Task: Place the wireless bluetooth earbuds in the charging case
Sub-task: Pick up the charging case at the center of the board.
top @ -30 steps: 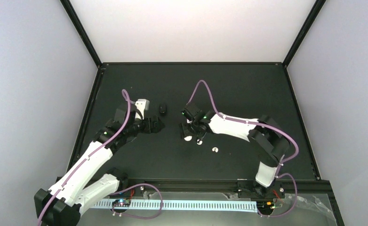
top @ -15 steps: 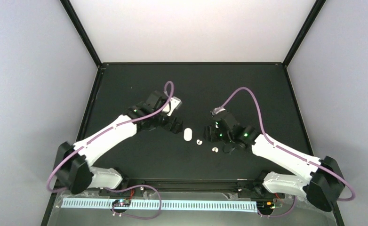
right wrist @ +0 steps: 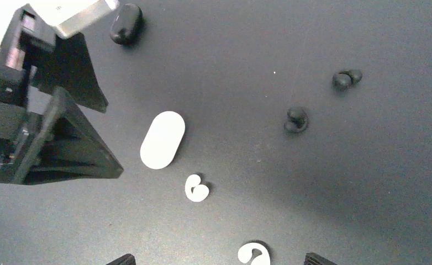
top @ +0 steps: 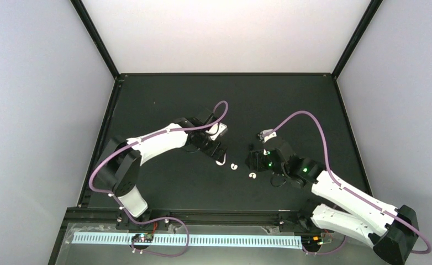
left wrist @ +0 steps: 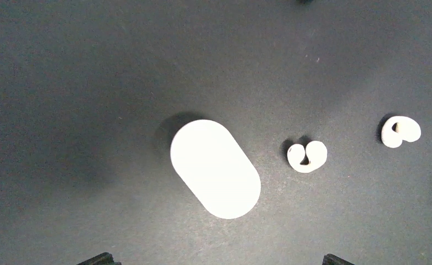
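Observation:
The white oval charging case (left wrist: 215, 168) lies flat on the black mat, smooth top up. It sits just ahead of my open left gripper (left wrist: 218, 260), which hangs over it (top: 220, 161). Two white curled earbuds (left wrist: 307, 156) (left wrist: 401, 131) lie to the case's right. My right gripper (right wrist: 220, 260) is open too, and one white earbud (right wrist: 254, 254) lies on the mat between its fingertips (right wrist: 319, 258). The other white earbud (right wrist: 196, 188) lies between that one and the case (right wrist: 162, 139). Two black earbuds (right wrist: 296, 119) (right wrist: 347, 78) rest farther off.
A black oval case (right wrist: 126, 23) lies beyond the left gripper's fingers (right wrist: 48, 132). From above, the two grippers (top: 218, 150) (top: 253, 161) face each other mid-table, with the white earbuds (top: 234, 166) (top: 252, 175) between them. A black frame rims the mat (top: 225, 74).
The left arm has swung right and brought its gripper over the white case. The right gripper has left the case, pulled back to the right and opened wider.

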Action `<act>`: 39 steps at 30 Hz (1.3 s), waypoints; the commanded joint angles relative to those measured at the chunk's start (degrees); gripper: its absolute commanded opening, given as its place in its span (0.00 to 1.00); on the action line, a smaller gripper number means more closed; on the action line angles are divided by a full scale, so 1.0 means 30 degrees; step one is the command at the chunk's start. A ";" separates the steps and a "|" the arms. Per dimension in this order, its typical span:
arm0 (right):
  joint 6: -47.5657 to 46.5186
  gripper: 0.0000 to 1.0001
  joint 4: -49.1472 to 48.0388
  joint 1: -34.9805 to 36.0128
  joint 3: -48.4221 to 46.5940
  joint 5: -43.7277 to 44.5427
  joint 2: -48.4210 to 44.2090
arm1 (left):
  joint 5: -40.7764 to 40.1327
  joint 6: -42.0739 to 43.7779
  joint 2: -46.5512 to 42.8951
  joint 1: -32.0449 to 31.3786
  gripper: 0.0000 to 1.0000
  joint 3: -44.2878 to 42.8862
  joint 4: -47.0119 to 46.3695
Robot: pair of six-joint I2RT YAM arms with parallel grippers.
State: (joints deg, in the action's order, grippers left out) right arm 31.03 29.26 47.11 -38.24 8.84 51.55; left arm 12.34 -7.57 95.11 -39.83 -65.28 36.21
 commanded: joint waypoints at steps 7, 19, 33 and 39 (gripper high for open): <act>-0.0220 0.80 0.0725 -0.0151 -0.1472 -0.0084 -0.0660 | 0.2360 -0.2757 0.2539 -0.0399 0.93 0.0303 -0.2474; -0.0173 0.80 0.0801 -0.0161 -0.1245 0.0327 -0.0836 | -0.1831 -0.5153 0.2962 -0.0655 0.89 -0.0126 -0.2254; -0.0004 0.80 0.0554 -0.0151 -0.1305 0.0777 -0.0303 | -0.5398 -0.6895 0.2720 -0.1417 0.89 -0.1463 -0.0988; 0.0146 0.80 0.0330 -0.0159 -0.1379 0.0944 0.0128 | -0.6495 -0.7786 -0.0029 -0.1526 0.96 -0.0499 -0.1553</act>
State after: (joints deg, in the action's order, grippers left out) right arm 30.83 31.33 46.85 -41.76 10.26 51.09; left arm -3.36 -28.12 101.93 -44.14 -67.20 31.51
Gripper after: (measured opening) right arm 0.796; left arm 0.937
